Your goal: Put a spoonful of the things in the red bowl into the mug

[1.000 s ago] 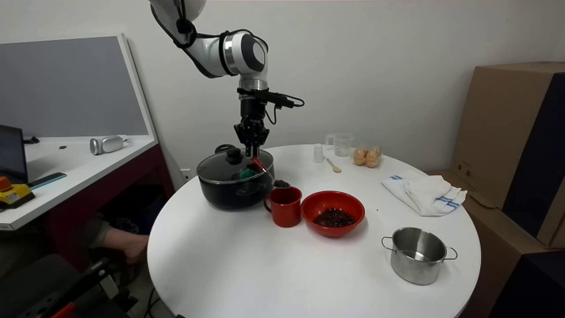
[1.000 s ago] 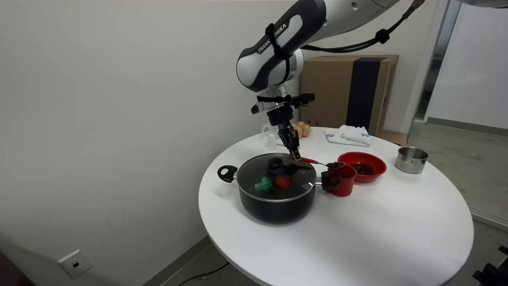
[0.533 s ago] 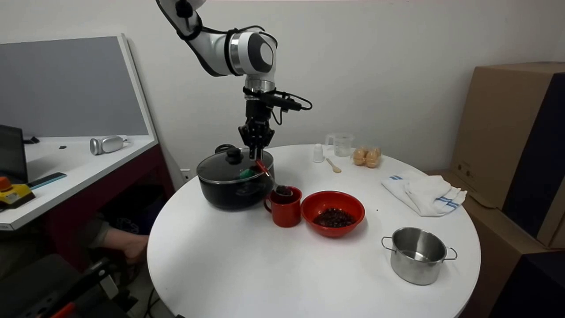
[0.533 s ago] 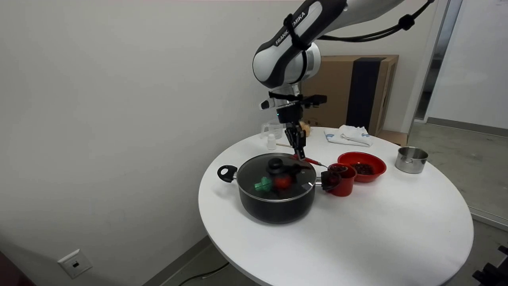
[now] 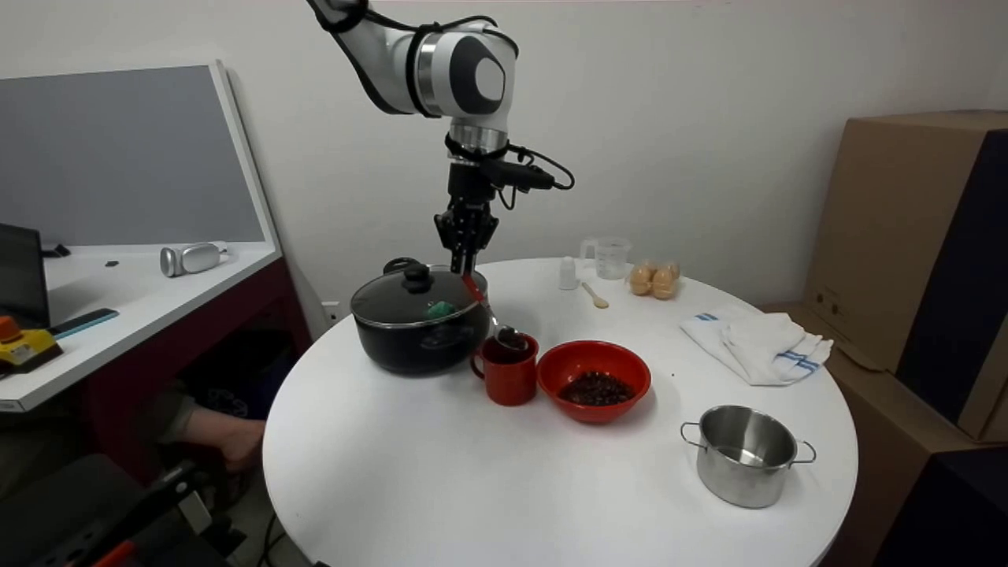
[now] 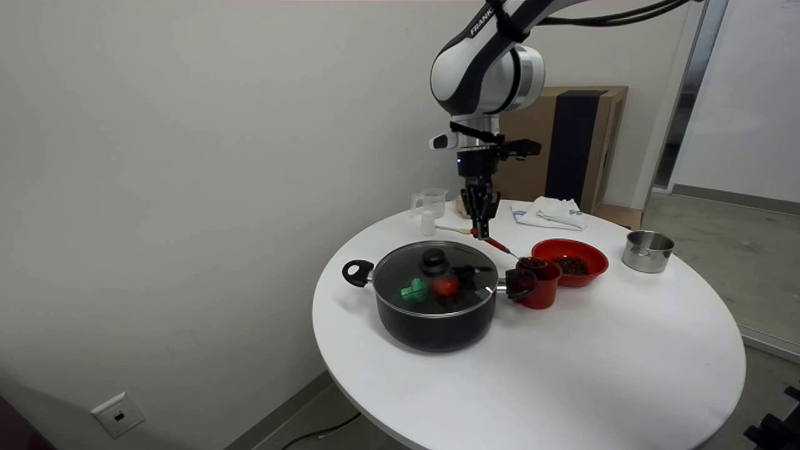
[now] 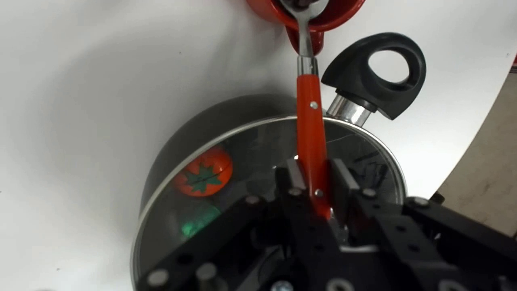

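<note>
My gripper (image 5: 466, 269) is shut on the red handle of a metal spoon (image 7: 310, 121); it also shows in an exterior view (image 6: 480, 234). The spoon slopes down to the red mug (image 5: 510, 383), and its head (image 5: 513, 339) is at the mug's mouth. Some dark pieces (image 7: 302, 3) show on the head at the top edge of the wrist view. The mug's inside is mostly hidden. The red bowl (image 5: 594, 413) stands beside the mug with small dark pieces (image 5: 596, 388) in it; it also shows in an exterior view (image 6: 584, 251).
A black pot (image 5: 405, 350) with a glass lid stands against the mug's side, its handle (image 7: 375, 72) close to the mug. A steel pot (image 5: 740, 476), a towel (image 5: 760, 346), a wooden spoon (image 5: 596, 296), a white shaker (image 5: 568, 274) and a measuring cup (image 5: 612, 258) are on the table.
My gripper has moved toward the bowl side and risen slightly. The spoon has gone from nearly level above the mug to steeper, head down in its mouth. The dark heap on it looks smaller.
</note>
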{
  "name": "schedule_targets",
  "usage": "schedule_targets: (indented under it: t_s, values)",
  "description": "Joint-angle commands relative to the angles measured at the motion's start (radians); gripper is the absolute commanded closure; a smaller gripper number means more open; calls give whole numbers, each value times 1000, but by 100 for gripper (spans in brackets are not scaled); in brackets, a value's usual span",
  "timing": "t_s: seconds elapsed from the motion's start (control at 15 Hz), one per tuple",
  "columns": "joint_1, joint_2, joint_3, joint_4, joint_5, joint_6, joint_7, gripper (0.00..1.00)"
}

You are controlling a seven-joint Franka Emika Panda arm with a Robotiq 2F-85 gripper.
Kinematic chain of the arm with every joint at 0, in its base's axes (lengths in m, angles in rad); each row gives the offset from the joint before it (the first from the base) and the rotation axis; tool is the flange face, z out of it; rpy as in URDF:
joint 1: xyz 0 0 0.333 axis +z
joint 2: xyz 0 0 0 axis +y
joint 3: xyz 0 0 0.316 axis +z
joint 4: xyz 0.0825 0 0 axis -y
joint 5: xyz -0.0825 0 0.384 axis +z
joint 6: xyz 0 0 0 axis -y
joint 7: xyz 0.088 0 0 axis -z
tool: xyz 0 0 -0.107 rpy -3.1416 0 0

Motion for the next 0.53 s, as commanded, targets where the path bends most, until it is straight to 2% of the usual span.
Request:
schedule_targets:
  t_s: [0.0, 0.2, 0.47]
  values:
    - [-61, -101, 16, -142, 71, 95, -115, 91]
    - [-95, -152, 16, -205, 117, 126, -208, 91]
    - [-101, -196, 8, -257, 157, 118, -299, 91]
